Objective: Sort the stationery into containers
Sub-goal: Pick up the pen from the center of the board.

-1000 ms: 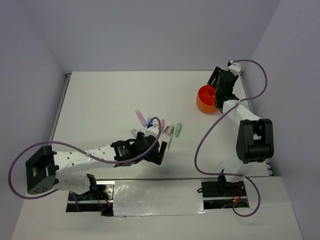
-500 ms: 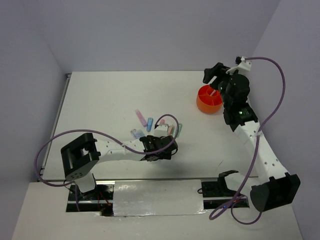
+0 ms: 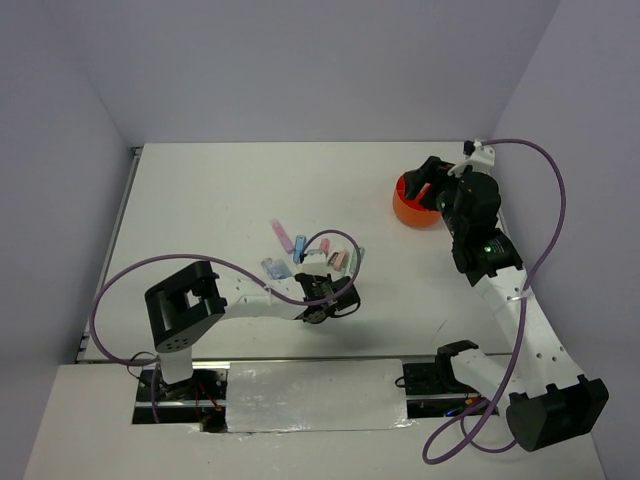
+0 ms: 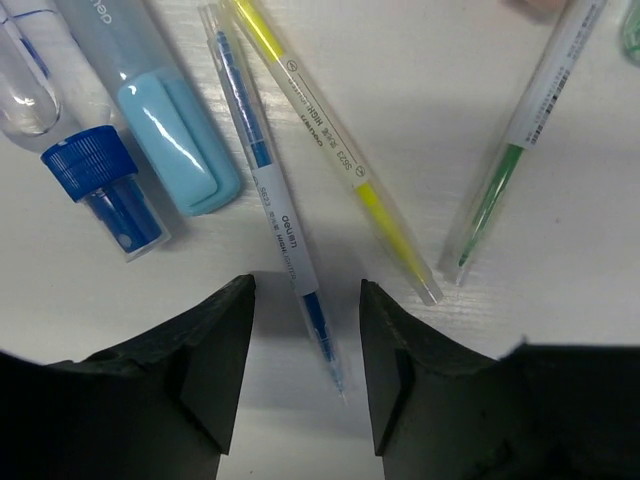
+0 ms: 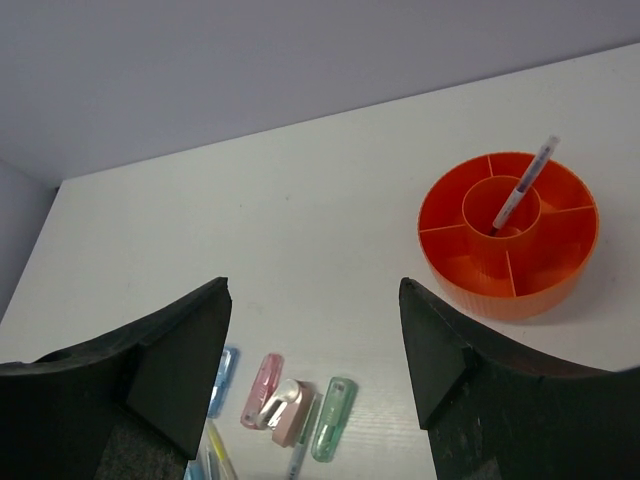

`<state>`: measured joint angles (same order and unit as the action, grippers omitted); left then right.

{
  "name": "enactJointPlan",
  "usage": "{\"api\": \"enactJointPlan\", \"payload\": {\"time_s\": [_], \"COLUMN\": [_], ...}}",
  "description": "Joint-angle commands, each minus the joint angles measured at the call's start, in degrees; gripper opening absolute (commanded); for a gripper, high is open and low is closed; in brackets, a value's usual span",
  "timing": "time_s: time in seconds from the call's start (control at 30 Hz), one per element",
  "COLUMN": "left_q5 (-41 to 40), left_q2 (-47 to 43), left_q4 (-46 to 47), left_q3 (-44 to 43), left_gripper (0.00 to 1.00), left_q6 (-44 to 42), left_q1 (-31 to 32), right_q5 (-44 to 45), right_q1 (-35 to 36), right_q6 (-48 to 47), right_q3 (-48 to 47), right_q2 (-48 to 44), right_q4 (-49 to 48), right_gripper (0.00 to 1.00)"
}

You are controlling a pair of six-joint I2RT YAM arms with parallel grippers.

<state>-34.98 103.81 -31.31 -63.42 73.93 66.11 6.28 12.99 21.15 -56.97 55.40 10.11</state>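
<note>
The stationery lies loose at the table's middle. The left wrist view shows a thin blue pen (image 4: 270, 190), a yellow pen (image 4: 330, 150), a green pen (image 4: 510, 150), a pale blue marker (image 4: 170, 110) and a blue-and-clear piece (image 4: 90, 170). My left gripper (image 4: 306, 300) (image 3: 335, 293) is low over the table, jaws either side of the blue pen's tip with a gap on each side. The orange organiser (image 5: 510, 235) (image 3: 408, 208) holds one pen (image 5: 525, 185) in its central ring. My right gripper (image 5: 312, 300) (image 3: 425, 185) hovers open beside it, holding nothing.
A green stick (image 5: 333, 418), a pink stick (image 5: 262, 390), a pink-beige piece (image 5: 290, 410) and a blue stick (image 5: 225, 380) lie in a row. Another pink stick (image 3: 280, 233) lies further back. Purple cables loop off both arms.
My left gripper has come down to the pens and its jaws have narrowed around the blue pen. The right arm has unfolded and its gripper has shifted beside the organiser.
</note>
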Motion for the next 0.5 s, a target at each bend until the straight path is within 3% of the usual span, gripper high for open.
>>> {"api": "enactJointPlan", "payload": {"time_s": [0.0,0.27,0.47], "left_q5": [-1.58,-1.4,-2.72], "left_q2": [1.66,2.98,2.19], "left_q4": [-1.91,-3.14,-5.69], "left_q3": [-1.18,-2.15,-1.89], "left_gripper": [0.57,0.4,0.4], "left_q6": [3.85,4.99,7.63], "left_q1": [0.6,2.18,3.15], "right_q5": [-1.36,-2.86,-3.74], "right_q1": [0.37,0.28,0.28], "right_q6": [-0.85,0.56,1.0], "right_q3": [-0.24,1.16,1.6], "right_q2": [-1.17,-2.14,-2.48], "right_q4": [0.79,-0.44,-0.7], "right_gripper": [0.75,0.75,0.75]}}
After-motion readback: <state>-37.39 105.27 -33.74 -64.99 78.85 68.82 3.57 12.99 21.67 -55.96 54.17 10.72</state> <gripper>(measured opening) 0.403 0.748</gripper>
